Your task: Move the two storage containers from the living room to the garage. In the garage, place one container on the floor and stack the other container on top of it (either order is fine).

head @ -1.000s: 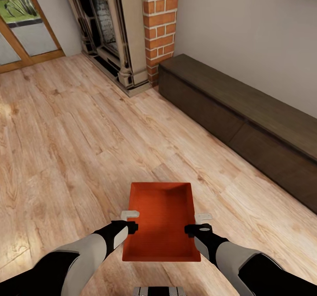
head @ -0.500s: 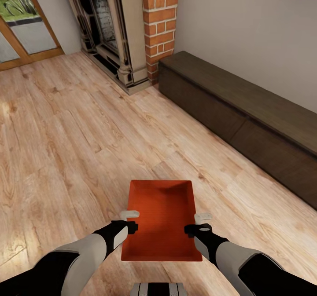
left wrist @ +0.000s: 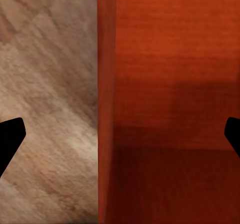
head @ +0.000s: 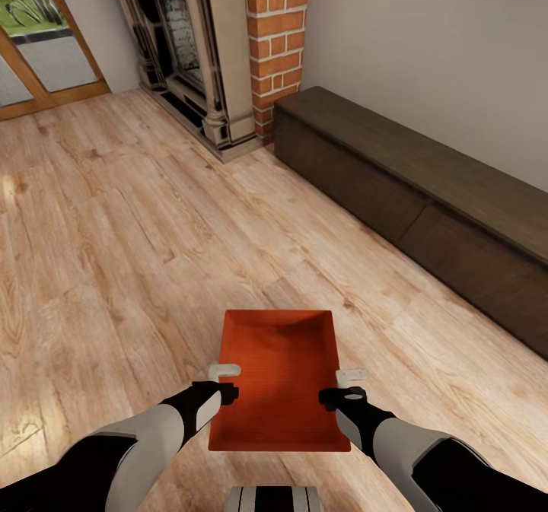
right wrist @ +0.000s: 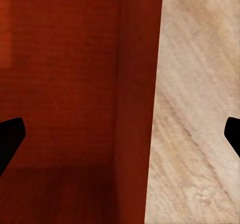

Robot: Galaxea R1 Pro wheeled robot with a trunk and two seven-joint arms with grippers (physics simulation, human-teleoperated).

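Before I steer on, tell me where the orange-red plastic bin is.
Head view, bottom centre: the orange-red rectangular plastic bin sits between the left pincer and right pincer, above the wood-plank floor.

The robot has two arms. Each arm is black near the body, then light grey in the middle, then black again at the wrist. The arms look round and smooth, like thick tubes.

The left gripper (head: 225,372) has a black base and a pale cream finger (head: 224,371) shaped like a small flat block. The right gripper (head: 350,376) looks just the same, with a black base and a cream finger (head: 351,376). A small round hole shows on the right wrist.

Nearest the camera, between the arms, sits a grey part with dark stripes (head: 275,499).

In the wrist views, the fingertips (left wrist: 10,136) look like black pointed shapes at the edges.
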